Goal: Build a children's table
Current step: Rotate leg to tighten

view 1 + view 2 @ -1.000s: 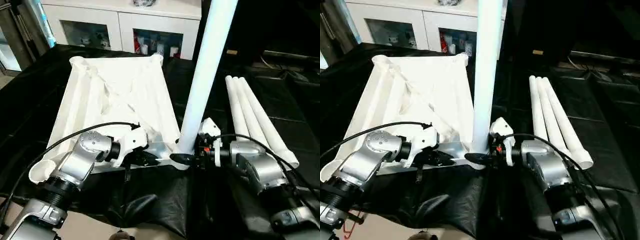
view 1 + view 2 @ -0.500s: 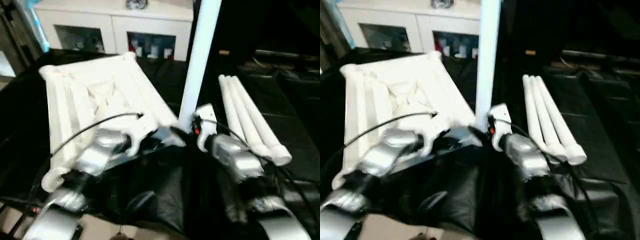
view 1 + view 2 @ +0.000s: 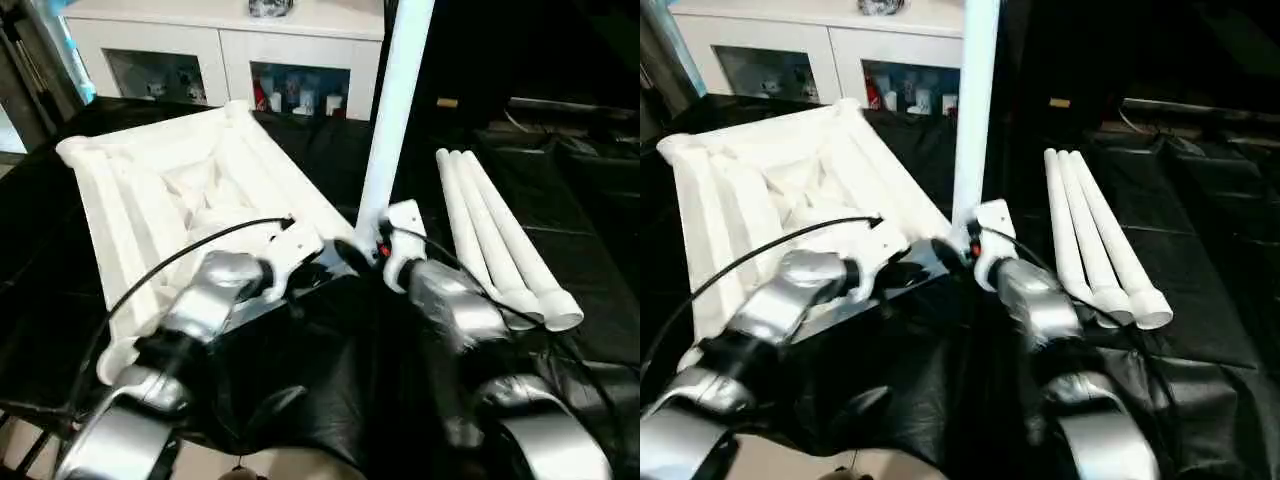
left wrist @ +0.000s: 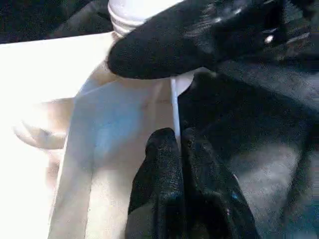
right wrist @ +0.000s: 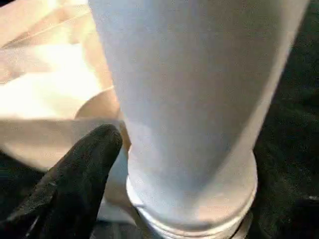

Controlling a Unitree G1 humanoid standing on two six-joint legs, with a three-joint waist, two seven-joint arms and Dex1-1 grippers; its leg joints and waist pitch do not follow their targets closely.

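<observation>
The white table top (image 3: 170, 190) lies upside down on black cloth, ribbed underside up. One white leg (image 3: 397, 110) stands upright at its near right corner, its threaded end (image 4: 127, 10) at the corner socket (image 5: 99, 107). My right gripper (image 3: 362, 248) is shut on the base of this leg, with one black finger (image 5: 79, 169) against its side and the other hidden behind it. My left gripper (image 3: 318, 268) is shut on the thin near rim of the top (image 4: 174, 107), just beside that corner; its fingertips (image 4: 167, 149) pinch the edge.
Three more white legs (image 3: 500, 240) lie side by side on the cloth to the right. A white cabinet with glass-fronted compartments (image 3: 230, 60) stands behind the table. Black cables run along both silver forearms.
The table top has turned, its far corners swinging left and its near right corner moving away from me. Both grippers went forward with it, and the upright leg stands straighter.
</observation>
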